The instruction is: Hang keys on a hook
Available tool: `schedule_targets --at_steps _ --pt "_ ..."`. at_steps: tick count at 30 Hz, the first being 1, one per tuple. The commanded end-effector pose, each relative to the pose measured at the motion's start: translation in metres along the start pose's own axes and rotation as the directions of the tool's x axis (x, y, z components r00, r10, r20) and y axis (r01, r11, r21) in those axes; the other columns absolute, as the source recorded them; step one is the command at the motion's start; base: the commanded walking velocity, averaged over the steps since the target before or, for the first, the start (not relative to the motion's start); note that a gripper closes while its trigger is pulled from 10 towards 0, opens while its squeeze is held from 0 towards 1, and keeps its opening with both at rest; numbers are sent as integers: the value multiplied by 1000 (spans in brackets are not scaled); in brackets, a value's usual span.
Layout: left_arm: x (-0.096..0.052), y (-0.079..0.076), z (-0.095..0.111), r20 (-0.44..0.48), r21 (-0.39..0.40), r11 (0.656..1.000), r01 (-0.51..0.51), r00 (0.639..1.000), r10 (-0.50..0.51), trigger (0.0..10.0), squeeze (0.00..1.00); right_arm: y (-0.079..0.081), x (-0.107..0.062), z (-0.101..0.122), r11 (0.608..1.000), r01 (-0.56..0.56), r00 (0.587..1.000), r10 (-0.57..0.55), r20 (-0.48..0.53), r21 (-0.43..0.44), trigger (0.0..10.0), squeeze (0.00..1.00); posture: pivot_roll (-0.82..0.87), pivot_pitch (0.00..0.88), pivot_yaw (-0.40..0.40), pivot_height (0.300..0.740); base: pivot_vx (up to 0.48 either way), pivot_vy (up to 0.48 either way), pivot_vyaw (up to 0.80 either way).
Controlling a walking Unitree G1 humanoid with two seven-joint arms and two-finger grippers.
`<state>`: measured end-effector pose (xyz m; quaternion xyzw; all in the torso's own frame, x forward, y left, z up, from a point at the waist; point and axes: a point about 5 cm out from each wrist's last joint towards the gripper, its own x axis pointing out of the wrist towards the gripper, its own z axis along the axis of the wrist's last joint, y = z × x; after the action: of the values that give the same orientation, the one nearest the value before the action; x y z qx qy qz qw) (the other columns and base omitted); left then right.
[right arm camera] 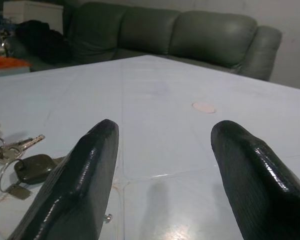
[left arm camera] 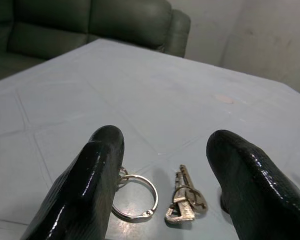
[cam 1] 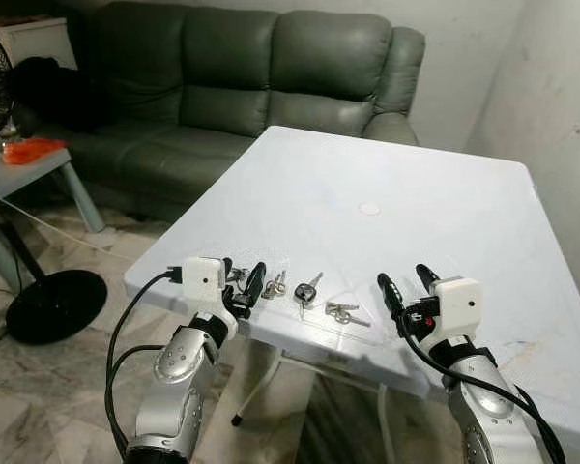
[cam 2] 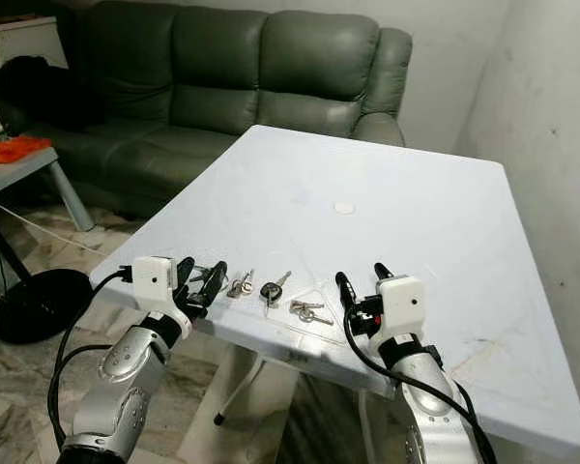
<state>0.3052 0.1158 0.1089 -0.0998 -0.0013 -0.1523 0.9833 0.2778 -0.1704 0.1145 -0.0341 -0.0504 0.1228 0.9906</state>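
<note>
Several small bunches of keys lie in a row near the front edge of the white table (cam 1: 387, 174). From the left: a ring with keys (cam 1: 237, 275), a silver pair (cam 1: 275, 285), a black-headed key (cam 1: 307, 290) and a silver bunch (cam 1: 343, 312). My left gripper (cam 1: 242, 273) is open just above the table edge, straddling a key ring (left arm camera: 135, 197) and a small silver key (left arm camera: 185, 202). My right gripper (cam 1: 403, 276) is open over bare table to the right of the row. In its wrist view the black-headed key (right arm camera: 32, 167) and silver keys (right arm camera: 15, 147) lie beside it.
A grey-green sofa (cam 1: 232, 68) stands behind the table. On the left are a fan base (cam 1: 56, 304) and a low side table (cam 1: 19, 174) with an orange thing (cam 1: 31, 149). A pale wall (cam 1: 561, 97) closes the right side. A round mark (cam 1: 369, 208) shows mid-table.
</note>
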Motion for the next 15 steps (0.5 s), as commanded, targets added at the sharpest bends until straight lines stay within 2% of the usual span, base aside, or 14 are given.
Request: schedule_targets --at_steps 1,10,15 --pt "0 1 2 1 3 1000 6 1000 -6 10000 0 0 0 3 1000 -5 1000 5 8 -1 10000 0 14 16 -21 740 0 0 0" --pt "0 2 3 8 22 1000 2 1000 -3 10000 0 1 -1 1 1000 1 1000 -1 -2 20 10000 0 15 10 -20 740 0 28 0" --pt "0 2 4 11 25 1000 6 1000 -7 10000 0 1 0 1 1000 0 1000 1 -4 25 10000 0 16 7 -20 740 0 0 -560"
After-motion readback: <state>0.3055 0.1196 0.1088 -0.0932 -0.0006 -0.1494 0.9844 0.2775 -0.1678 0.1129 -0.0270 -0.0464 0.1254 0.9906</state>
